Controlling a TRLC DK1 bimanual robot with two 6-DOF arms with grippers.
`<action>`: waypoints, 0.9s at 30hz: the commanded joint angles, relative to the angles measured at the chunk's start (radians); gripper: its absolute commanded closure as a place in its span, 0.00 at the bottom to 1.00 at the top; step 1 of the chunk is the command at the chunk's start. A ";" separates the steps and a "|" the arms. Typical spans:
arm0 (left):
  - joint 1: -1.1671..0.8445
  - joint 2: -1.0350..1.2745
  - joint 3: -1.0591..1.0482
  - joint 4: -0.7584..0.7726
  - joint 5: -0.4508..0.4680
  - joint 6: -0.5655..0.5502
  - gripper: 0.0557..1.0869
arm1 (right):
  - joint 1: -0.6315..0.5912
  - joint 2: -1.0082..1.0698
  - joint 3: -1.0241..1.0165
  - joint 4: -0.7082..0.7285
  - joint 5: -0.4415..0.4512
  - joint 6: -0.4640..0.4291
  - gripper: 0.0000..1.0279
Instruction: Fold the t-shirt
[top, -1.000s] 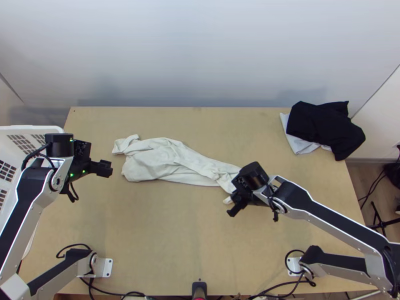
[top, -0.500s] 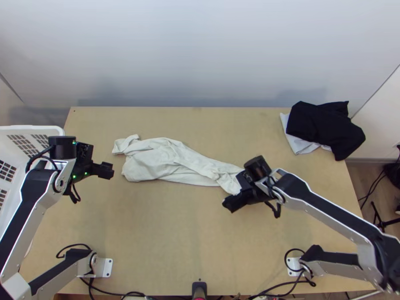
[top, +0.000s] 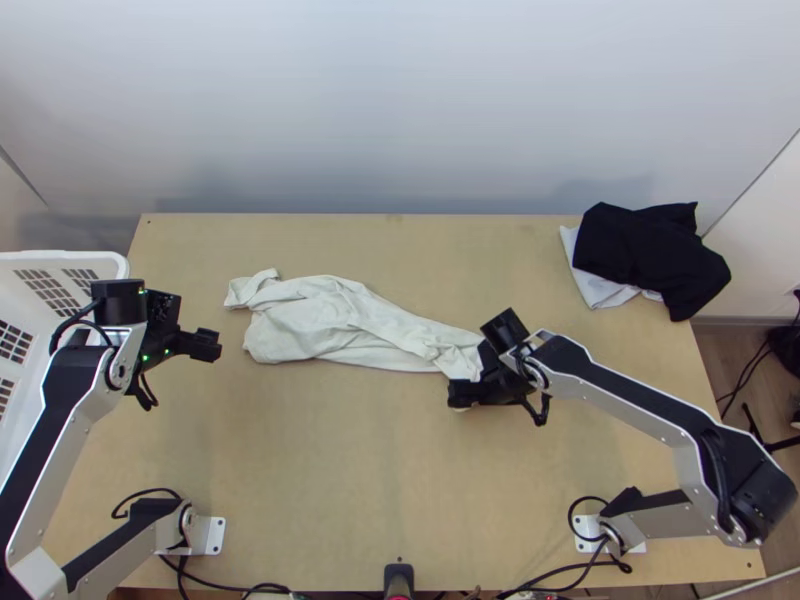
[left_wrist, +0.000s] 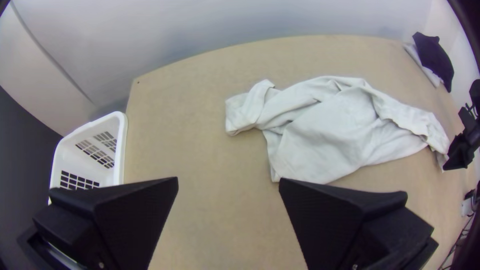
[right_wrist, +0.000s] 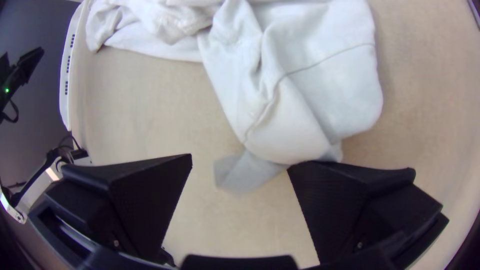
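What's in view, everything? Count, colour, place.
T-shirt: 1, white, bunched, mid-table
Basket: 1, white, table's left
Dark cloth: 1, black, far right corner
Pale cloth: 1, light grey, under it
Table: 1, light wood, centre
Device: 1, black, near edge
Cables: several, black, near edge
Wall: white, behind
Arms: 2, silver-grey/black, each side
Left tool: 1, black, open, left of shirt
Right tool: 1, black, open, shirt's right end

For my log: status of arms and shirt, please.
Left gripper open, away from white shirt. Right gripper open, at its end. Shirt bunched. Black cloth apart.
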 joint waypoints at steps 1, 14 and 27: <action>0.012 0.000 -0.021 0.050 0.000 0.014 0.05 | -0.021 0.060 0.060 0.013 0.092 0.036 0.18; 0.015 0.004 -0.027 0.098 0.000 0.054 0.05 | -0.002 -0.021 0.088 0.029 0.181 -0.101 0.96; -0.014 0.034 -0.041 0.109 0.002 0.042 0.05 | -0.019 -0.075 0.783 -0.352 0.181 -0.220 0.97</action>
